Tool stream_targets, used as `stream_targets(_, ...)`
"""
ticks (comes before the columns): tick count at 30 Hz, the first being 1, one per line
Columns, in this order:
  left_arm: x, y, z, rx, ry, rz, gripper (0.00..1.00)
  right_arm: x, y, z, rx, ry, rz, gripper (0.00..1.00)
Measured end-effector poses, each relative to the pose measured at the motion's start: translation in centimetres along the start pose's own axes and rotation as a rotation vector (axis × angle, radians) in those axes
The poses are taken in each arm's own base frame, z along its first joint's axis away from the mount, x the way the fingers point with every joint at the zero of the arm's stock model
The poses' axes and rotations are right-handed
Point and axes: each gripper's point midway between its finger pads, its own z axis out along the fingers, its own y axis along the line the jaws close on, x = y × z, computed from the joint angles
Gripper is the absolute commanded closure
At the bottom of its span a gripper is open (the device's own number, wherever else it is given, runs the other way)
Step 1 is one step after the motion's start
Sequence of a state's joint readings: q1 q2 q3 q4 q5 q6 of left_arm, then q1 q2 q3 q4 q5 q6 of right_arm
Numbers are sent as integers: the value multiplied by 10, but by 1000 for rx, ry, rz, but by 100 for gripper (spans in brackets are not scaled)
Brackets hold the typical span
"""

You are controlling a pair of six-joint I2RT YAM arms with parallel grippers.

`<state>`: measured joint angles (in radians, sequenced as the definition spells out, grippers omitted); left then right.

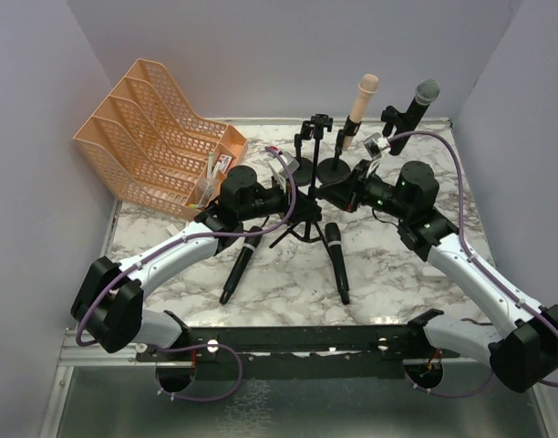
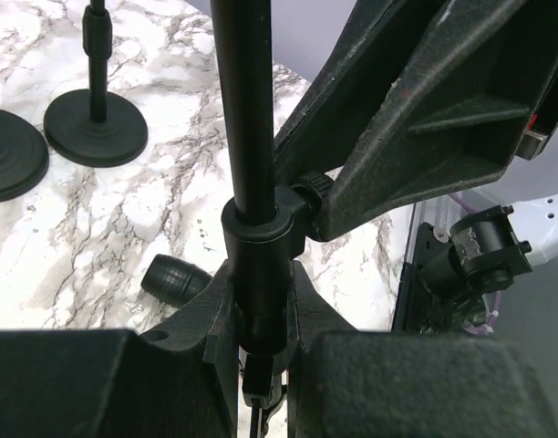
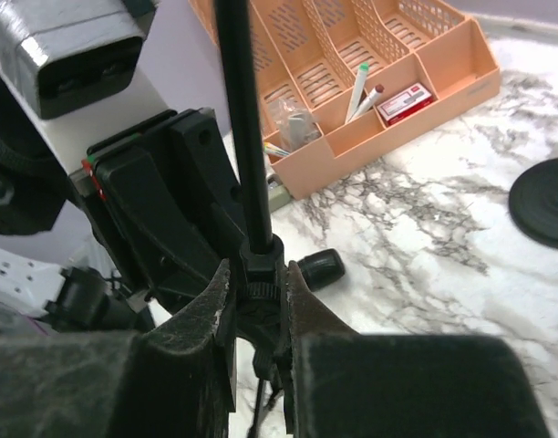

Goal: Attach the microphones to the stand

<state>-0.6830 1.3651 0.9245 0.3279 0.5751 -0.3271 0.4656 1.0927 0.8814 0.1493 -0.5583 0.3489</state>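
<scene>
**Ana:** At the middle of the white marble-patterned desk [image 1: 388, 274], what are both arms holding?

**Ben:** The same thing: the black tripod stand with the slim metal pole [image 1: 312, 164]. The left tool [image 2: 261, 315] is closed tight on the collar low on that pole. The right tool [image 3: 259, 306] pinches the joint of the same pole from the opposite side, its jaws pressed against it.

**Ana:** Why two grips on one stand?

**Ben:** My guess is steadiness. A thin-legged tripod would twist or tip if only one arm worked on it. One grip probably anchors it while the other adjusts or turns a part. Which tool does which, I cannot tell.

**Ana:** And the microphones?

**Ben:** Two are up at the back right, tilted in holders on other stands: the pale pink stick microphone [image 1: 362, 102] and the black microphone with the silver-grey mesh head [image 1: 416, 108]. Those look finished to me. The two all-black stick microphones lie flat on the desk, one left of the tripod's legs [image 1: 240, 267] and one right of them [image 1: 338, 263]. Neither is touched by a tool.

**Ana:** So they wait there on purpose?

**Ben:** Likely. They are close to the stand and easy to reach once a tool lets go. The orange plastic file organiser [image 1: 142, 119] sits well off to the left, out of the way.
</scene>
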Motion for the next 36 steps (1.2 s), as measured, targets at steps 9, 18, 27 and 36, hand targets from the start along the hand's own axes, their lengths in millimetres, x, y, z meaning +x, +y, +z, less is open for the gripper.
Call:
stream_targets(9, -7, 13, 0, -65, -43, 35, 100, 0, -7, 7, 55, -80, 350, 99)
stream_targets(18, -18, 21, 1, -107, -109, 88, 100, -6, -12, 9, 100, -177, 857, 59)
stream_targets(27, -37, 11, -6, -95, -182, 106, 100, -28, 1, -13, 87, -259, 669, 34)
stream_targets(36, -41, -5, -10, -37, -189, 87, 100, -33, 22, -23, -12, -126, -32, 31)
